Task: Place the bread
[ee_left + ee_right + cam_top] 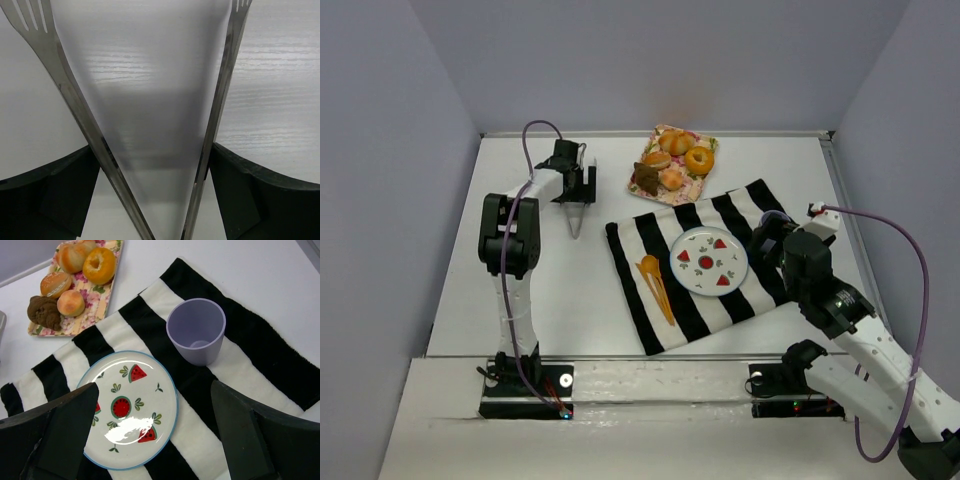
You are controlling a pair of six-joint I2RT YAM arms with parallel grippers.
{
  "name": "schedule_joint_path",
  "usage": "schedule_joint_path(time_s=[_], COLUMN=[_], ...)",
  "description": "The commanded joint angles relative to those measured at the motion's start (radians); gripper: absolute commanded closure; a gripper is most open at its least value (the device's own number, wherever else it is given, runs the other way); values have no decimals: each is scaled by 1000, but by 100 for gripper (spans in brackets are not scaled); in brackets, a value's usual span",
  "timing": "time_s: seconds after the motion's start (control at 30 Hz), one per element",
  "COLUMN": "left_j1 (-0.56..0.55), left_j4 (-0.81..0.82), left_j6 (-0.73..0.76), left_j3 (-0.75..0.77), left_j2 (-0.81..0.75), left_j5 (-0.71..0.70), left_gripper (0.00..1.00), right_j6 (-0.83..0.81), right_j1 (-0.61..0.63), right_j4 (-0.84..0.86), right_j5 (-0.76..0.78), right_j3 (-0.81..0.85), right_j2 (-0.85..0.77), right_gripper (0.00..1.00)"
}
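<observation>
The bread (646,180), a dark lumpy piece (44,311) and a round golden one (70,302), lies crowded on the tray (95,301) beyond the plate (152,390). Left of the plate, the left hand (577,190) is closing on spread tongs (75,105), which are well clear of the rolls; the right hand (767,238) hangs released.

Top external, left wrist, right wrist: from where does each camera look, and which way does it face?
Top external: above and behind the bases, looking down on the table; both arms, left pincer and right pincer show.
Left wrist: on the left arm, facing down at the table; its fingers are closing on tongs.
Right wrist: on the right arm, looking down at plate, purple cup, tray; its open fingers show.
Shared: top and right wrist see plate, tray.
</observation>
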Motion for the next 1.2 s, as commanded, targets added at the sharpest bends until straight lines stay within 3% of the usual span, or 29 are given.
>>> schedule_joint_path(time_s=[0.0, 0.1, 0.23, 0.3, 0.47, 0.67, 0.9, 1.17], left_j1=[0, 0, 0, 0, -3, -35, -187, -313], left_j4=[-66, -69, -68, -68, -54, 18, -22, -69], left_j6=[13, 7, -4, -8, -35, -62, -88, -162], left_j3=[15, 9, 17, 28, 20, -90, -103, -17], left_j2=[18, -1, -75, -110, -271, -457, -472, -373], left_j5=[12, 13, 28, 69, 123, 248, 136, 45], left_gripper=[9, 20, 43, 46, 47, 46, 45, 34], right_j6=[-8, -8, -11, -12, -14, -3, 0, -3], right_j1=[-1, -1, -1, -1, -1, -1, -1, -1], right_j4=[55, 55, 55, 53, 55, 55, 55, 52], right_j5=[62, 67, 45, 41, 10, -7, -16, -25], right_j3=[-1, -1, 2, -1, 2, -11, -14, -18], right_j2=[-8, -2, -6, -9, -29, -54, -63, -68], right_gripper=[0, 0, 0, 0, 0, 0, 0, 0])
